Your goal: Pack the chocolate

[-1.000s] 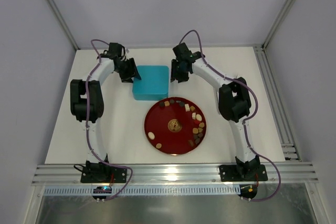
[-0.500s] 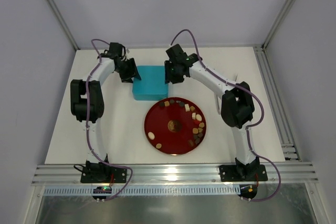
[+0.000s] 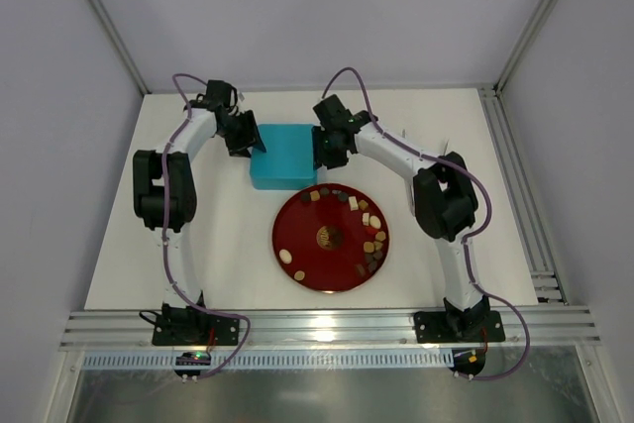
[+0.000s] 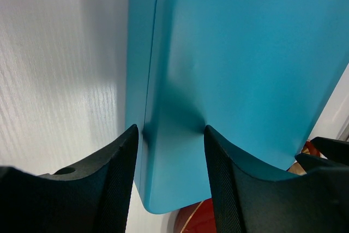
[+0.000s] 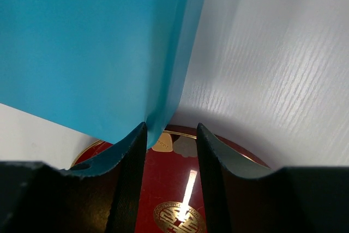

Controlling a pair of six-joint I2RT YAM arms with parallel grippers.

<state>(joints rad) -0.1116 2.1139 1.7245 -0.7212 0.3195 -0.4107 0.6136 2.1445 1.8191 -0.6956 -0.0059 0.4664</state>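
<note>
Right now both arms flank the lidded teal plastic box (image 3: 284,155): left gripper (image 4: 169,135) w/ fingers spread astride its edge, right gripper (image 5: 170,135) spread at its rim. Chocs sit on the round red lacquer plate (image 3: 307,245). Next you need a firm pinch on the lid.

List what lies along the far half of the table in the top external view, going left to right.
Left hand → blue box → right hand. Each hand sits at its own side of the box; the red plate of chocolates lies nearer the arm bases, so it is left out of the row.
</note>
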